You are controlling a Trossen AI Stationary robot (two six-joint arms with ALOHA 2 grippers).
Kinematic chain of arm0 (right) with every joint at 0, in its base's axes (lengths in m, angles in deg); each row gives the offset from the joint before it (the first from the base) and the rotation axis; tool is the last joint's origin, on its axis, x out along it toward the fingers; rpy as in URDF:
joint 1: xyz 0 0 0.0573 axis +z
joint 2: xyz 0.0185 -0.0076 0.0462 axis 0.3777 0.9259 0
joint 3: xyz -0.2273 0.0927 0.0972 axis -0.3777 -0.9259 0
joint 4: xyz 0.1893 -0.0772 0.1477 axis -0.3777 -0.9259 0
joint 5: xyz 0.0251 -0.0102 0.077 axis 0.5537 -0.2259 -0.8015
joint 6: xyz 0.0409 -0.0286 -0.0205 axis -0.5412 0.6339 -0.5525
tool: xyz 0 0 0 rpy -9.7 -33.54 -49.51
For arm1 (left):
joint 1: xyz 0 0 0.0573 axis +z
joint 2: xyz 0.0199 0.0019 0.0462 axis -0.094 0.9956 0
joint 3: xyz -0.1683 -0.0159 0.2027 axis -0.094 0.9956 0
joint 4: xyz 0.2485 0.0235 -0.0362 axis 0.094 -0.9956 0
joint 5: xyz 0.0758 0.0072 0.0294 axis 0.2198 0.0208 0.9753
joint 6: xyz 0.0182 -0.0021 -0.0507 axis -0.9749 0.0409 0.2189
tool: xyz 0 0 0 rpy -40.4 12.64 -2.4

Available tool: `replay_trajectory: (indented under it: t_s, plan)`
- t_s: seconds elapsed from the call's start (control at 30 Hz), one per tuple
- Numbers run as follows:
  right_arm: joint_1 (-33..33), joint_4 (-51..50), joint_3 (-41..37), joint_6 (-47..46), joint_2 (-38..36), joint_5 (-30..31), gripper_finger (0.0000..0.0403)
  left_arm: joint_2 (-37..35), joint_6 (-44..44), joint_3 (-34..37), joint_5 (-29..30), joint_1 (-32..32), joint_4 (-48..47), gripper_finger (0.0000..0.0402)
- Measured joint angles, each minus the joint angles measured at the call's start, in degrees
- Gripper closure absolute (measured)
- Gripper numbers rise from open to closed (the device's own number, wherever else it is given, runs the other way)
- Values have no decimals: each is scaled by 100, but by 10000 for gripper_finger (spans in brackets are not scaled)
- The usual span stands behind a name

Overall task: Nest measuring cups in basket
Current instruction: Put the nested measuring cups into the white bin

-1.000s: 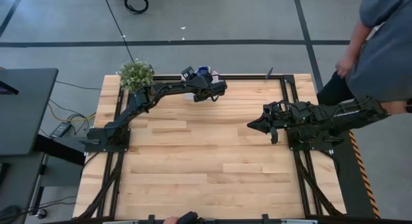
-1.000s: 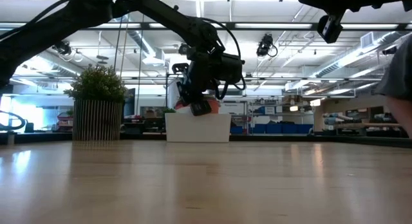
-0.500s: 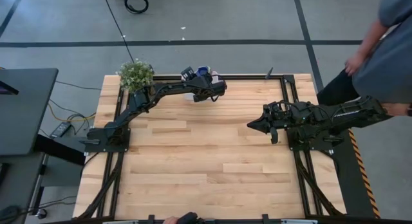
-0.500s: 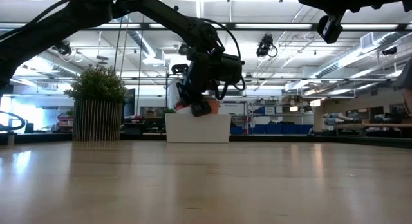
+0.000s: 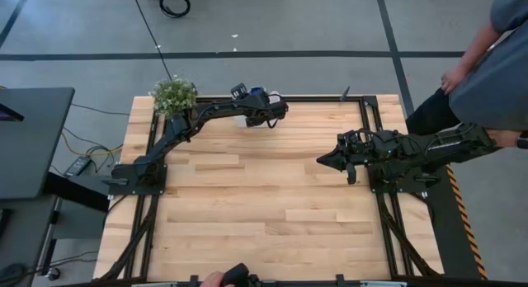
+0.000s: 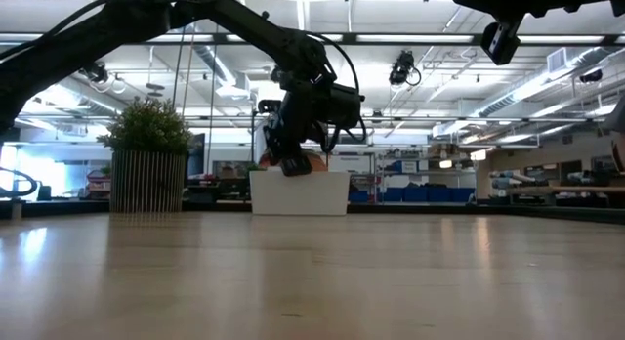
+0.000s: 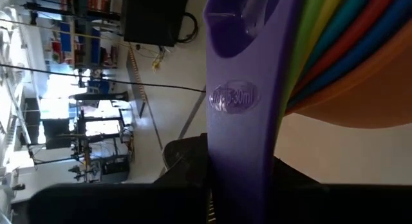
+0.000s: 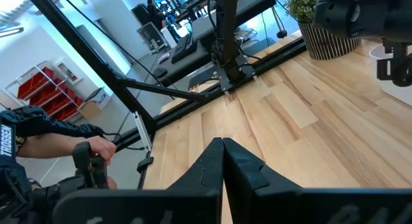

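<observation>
in the low view, the bare table lay nearest to us. beyond it, at the far edge, we counted one white basket and one potted plant, well apart.

the left gripper hung directly over the basket, closed on the flat handles of the measuring cups. only the left wrist view showed the stack: one purple-blue handle clamped between the dark fingers, with nested bowls beside it in green, yellow, teal, blue, red and orange bands. we counted roughly seven layers but could not confirm the exact number. in the high view we saw only a blue edge of the stack at the left gripper, above the basket, which was mostly covered by the arm. in the low view we saw only a trace of orange.

the right gripper hovered over the table's right half, well apart from the basket; the right wrist view showed its fingers pressed together, holding nothing.

that view also showed one person's hand near the table edge. the high view showed one person standing beyond the right side.
</observation>
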State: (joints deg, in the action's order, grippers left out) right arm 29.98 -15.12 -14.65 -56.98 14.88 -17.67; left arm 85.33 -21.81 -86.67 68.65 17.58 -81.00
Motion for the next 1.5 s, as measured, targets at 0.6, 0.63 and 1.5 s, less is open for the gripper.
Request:
replay_trajectory:
  t_s: [0.6, 0.63, 1.5]
  plan:
    - [0, 0, 0, 0, 0, -2, 389, 0, -390, 0, 113, -32, 119, 347]
    - [0, 0, 0, 0, -2, -2, 389, 0, -444, 0, 113, -36, 128, 347]
    - [-2, 50, 0, 2, 0, -2, 389, -289, -806, 7, -434, -72, 4, 347]
